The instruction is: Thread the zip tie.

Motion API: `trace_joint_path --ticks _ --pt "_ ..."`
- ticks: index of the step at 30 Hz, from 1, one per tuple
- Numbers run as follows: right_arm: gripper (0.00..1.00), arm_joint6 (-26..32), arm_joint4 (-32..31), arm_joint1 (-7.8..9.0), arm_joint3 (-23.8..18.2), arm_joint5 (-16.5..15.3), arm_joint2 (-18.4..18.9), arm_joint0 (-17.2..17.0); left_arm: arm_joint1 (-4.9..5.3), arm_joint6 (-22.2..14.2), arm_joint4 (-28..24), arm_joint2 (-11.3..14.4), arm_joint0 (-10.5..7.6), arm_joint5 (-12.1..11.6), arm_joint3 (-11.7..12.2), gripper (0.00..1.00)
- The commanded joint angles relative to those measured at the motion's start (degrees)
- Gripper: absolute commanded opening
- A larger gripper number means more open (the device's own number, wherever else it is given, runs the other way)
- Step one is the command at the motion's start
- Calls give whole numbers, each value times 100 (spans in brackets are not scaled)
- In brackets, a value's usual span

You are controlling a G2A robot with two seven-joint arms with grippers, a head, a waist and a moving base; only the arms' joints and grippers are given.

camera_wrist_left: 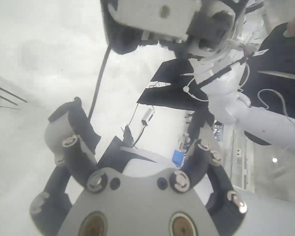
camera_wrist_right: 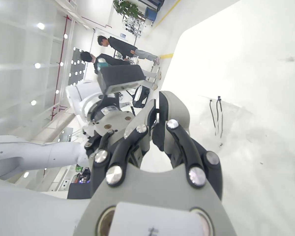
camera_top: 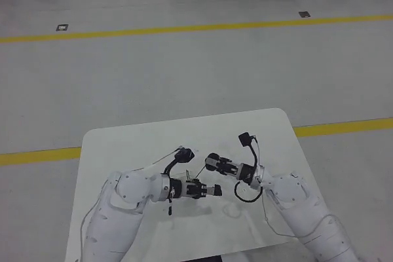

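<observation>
While the thin black plastic zip tie [camera_wrist_left: 100, 74] hangs between the two arms above the white rounded table [camera_top: 118, 147], we see the right gripper [camera_wrist_right: 159, 100] pressed closed, its two grey fingers almost meeting. We judge that it pinches the upper end of the zip tie, because the strap runs straight up into its dark underside. The left gripper [camera_wrist_left: 137, 110] is spread wide and grasps nothing. The strap's lower end passes beside one of its black-padded fingers [camera_wrist_left: 81, 124], and we cannot tell whether the two touch.

To do this step well, we judge that the left gripper should close on the strap near its free end. Only a short length should be left beyond the pads, so the tip does not flop. Both arms should then line the tip up square with the locking head before any push. Small, slow corrections suit so limp a strap — a grip too far back would let it bend away.

From the top view we get the layout: both grippers sit near each other over the near middle of the table, with the zip tie a faint dark line between them. The left wrist view adds close detail — the strap's long run and the wide gap between the left fingers. The right wrist view gives us the closed fingers and, farther off on the table, some spare black zip ties [camera_wrist_right: 216, 116] lying side by side.
</observation>
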Motion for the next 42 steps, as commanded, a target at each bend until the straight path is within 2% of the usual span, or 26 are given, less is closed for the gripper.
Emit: trace_joint_path --ticks 1,2,4,5,6,10,13,16,27,30,32,34,39,42 --pt "0 -123 433 -32 -2 0 -17 -61 4 352 -884 -132 116 -273 72 100" --pt "0 -170 646 -57 -24 0 -7 -105 22 534 -1095 -232 173 -489 126 100" --pt "0 -244 794 -98 61 0 0 -181 44 733 -1331 -295 267 -659 207 100" --pt "0 -319 947 -137 104 0 -4 -225 49 851 -1683 -335 319 -784 241 100" --pt "0 -350 955 -163 124 0 5 -237 60 871 -1808 -352 336 -866 269 100" --pt "0 -434 1123 -293 127 0 87 -318 111 1131 -1958 -379 385 -1033 307 100" --pt "0 -417 1171 -400 100 0 193 -385 132 1490 -2118 -370 433 -1150 353 100" --pt "0 -443 1050 -513 97 0 267 -443 152 1599 -2042 -336 412 -1179 407 100" --pt "0 -443 1050 -513 97 0 267 -443 152 1599 -2042 -336 412 -1179 407 100" --pt "0 -635 874 -517 152 0 268 -459 151 2004 -2168 -277 413 -1035 494 100" --pt "0 -717 1202 -547 126 0 232 -497 161 2268 -2389 -324 420 -947 536 100" --pt "0 -891 1041 -560 69 0 272 -546 190 2404 -2346 -397 423 -915 534 100" --pt "0 -1034 1360 -671 -63 0 176 -618 253 2436 -2401 -379 473 -862 442 100" --pt "0 -1085 1406 -748 -93 0 131 -604 277 2490 -2487 -324 460 -872 491 100"
